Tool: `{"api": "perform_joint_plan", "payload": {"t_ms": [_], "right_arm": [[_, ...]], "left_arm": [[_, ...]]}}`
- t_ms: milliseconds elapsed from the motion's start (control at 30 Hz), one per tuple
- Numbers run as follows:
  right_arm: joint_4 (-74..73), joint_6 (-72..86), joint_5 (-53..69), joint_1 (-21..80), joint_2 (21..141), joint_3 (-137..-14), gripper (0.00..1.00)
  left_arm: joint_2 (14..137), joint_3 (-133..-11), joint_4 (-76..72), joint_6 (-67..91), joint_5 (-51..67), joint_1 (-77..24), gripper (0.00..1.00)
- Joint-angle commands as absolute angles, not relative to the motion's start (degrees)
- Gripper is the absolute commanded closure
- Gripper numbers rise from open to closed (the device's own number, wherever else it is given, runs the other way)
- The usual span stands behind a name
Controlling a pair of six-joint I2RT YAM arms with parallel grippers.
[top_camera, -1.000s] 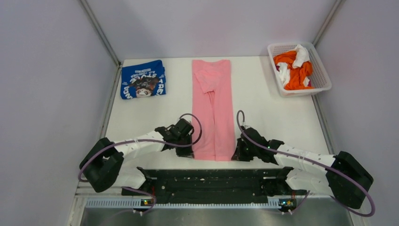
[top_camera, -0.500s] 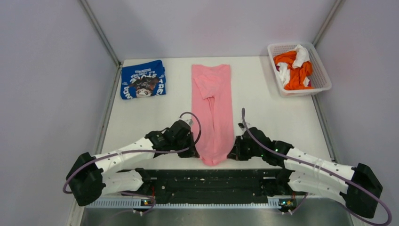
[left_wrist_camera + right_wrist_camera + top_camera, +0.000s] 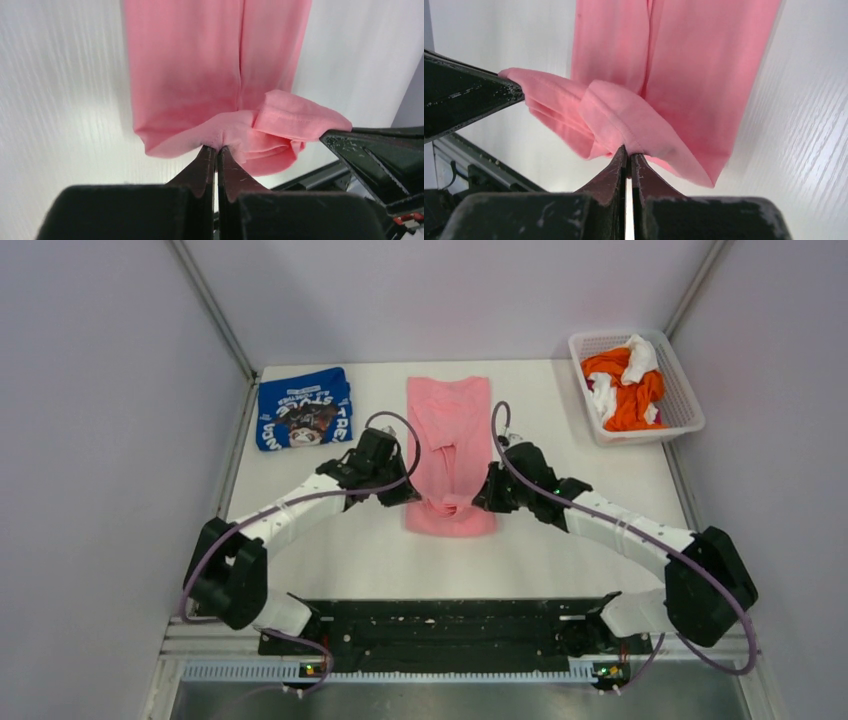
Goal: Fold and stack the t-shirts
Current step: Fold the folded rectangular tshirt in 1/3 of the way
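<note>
Both hem corners of the seemingly limp, light pink t-shirt sit pinched (left gripper, right gripper), a sensible hold.

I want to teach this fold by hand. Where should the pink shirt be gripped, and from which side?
By its near hem, one corner each, from the near side. The pink shirt is a narrow strip lying near to far, so the hem can carry over toward the far end. The left gripper and right gripper are shut there.
</note>
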State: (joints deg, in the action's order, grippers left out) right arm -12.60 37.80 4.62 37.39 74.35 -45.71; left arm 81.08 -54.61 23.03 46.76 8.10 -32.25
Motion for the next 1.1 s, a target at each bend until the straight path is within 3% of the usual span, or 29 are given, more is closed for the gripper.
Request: {"api": "perform_joint_plan", "payload": {"t_ms": [0,767,900,933,1000,1033,1067], "right_arm": [[-8.53,35.15,3.65,34.97,78.98,-51.96,1.00],[1.63,35.16,6.94,23.80,94.75,-57.97,1.00],[4.20,35.25,8.73,22.11,98.12,-59.22,0.97],[5.38,34.89,9.39,21.74,99.10,-59.63,0.96],[7.49,34.59,11.01,20.65,101.82,-61.01,0.82],[8.04,34.50,12.04,20.01,102.90,-62.01,0.66],[8.49,34.51,12.36,19.46,103.54,-63.03,0.57]], "left_arm": [[87.30,-62.53,19.32,43.26,8.95,-29.58,1.00],[109.79,-83.81,25.11,38.42,11.63,-21.40,1.00],[112.24,-85.29,24.70,38.11,12.94,-20.05,0.84],[112.83,-85.70,24.09,38.12,13.48,-19.72,0.75],[114.04,-86.98,23.59,38.90,14.61,-18.63,0.55],[114.49,-87.79,23.35,39.42,15.69,-18.06,0.41],[114.61,-88.33,22.71,39.64,16.72,-17.50,0.10]]}}
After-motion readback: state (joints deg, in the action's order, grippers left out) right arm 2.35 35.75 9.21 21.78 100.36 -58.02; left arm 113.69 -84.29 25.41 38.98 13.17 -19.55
